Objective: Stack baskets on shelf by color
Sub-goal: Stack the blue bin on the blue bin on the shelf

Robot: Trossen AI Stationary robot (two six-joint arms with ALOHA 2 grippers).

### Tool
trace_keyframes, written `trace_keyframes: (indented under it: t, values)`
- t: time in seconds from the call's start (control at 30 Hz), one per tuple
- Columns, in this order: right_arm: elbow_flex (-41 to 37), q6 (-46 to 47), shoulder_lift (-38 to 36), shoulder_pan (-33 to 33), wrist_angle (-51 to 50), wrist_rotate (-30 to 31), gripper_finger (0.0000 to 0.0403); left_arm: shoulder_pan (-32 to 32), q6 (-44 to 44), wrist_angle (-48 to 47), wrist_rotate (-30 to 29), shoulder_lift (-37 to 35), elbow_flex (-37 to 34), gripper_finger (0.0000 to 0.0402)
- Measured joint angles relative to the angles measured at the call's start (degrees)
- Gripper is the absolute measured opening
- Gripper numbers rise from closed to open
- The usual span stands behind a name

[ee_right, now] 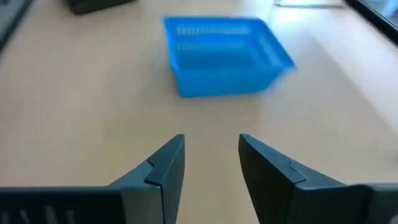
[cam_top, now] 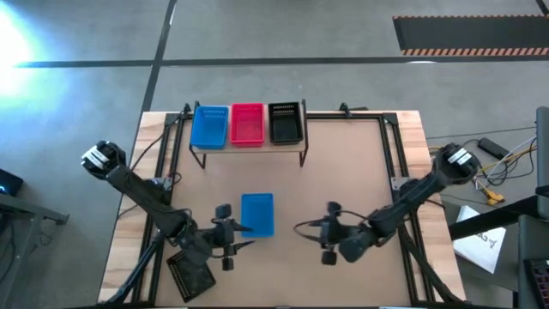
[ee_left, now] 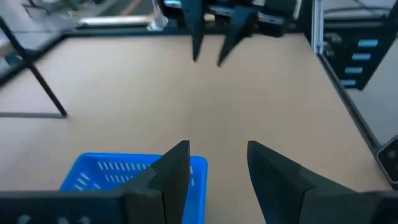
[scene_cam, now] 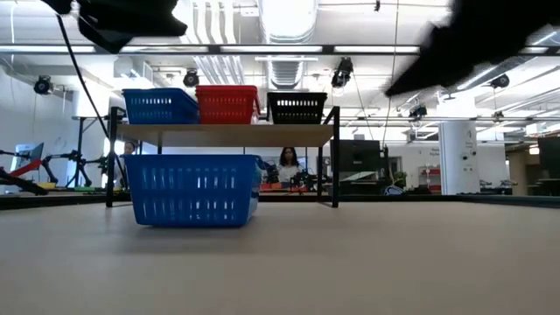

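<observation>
Nearest the low camera: loose blue basket (scene_cam: 194,190) on the table (cam_top: 343,180), just beside left pincer (cam_top: 233,237), jaws parted, empty, partly hiding its rim. Right pincer (cam_top: 328,233) across from it, parted, empty. Beyond both, blue (cam_top: 209,126), red (cam_top: 247,124), black (cam_top: 286,123) baskets on the shelf (scene_cam: 227,135); stacking depth unclear.

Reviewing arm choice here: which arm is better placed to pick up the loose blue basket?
Probably left. The left gripper, open, sits right beside the blue basket; the right gripper, also open, is farther off.
</observation>
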Motion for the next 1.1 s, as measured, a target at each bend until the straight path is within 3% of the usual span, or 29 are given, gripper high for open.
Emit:
trace_keyframes:
  t: [0.17,0.3,0.47,0.6,0.73,0.87,1.1]
  values:
    - [-7.83,9.44,-0.39,3.81,4.49,9.16,0.0135,4.44,3.78,-1.46,9.15,3.79,2.73,0.0145]
    - [-10.0,13.02,0.13,3.91,5.57,10.56,0.013,7.46,5.66,-6.42,16.08,7.6,5.87,0.0146]
    - [-9.67,12.06,0.54,3.95,5.94,10.98,0.0122,9.8,5.02,-12.79,18.02,11.74,8.83,0.0167]
    - [-9.19,10.93,0.49,3.93,6.05,11.35,0.0116,11.41,0.05,-19.63,19.23,13.57,11.02,0.0195]
    - [-9.07,10.78,0.51,3.93,6.25,11.44,0.0113,11.86,-4.59,-22.2,20.45,14.65,10.68,0.0198]
    - [-9.07,10.66,0.6,3.93,6.43,11.47,0.0116,11.88,-4.79,-22.13,20.76,15.39,10.32,0.0165]
    - [-9.07,10.53,0.6,3.93,6.56,11.47,0.0111,11.94,-4.31,-21.59,20.16,16.25,10.35,0.0056]
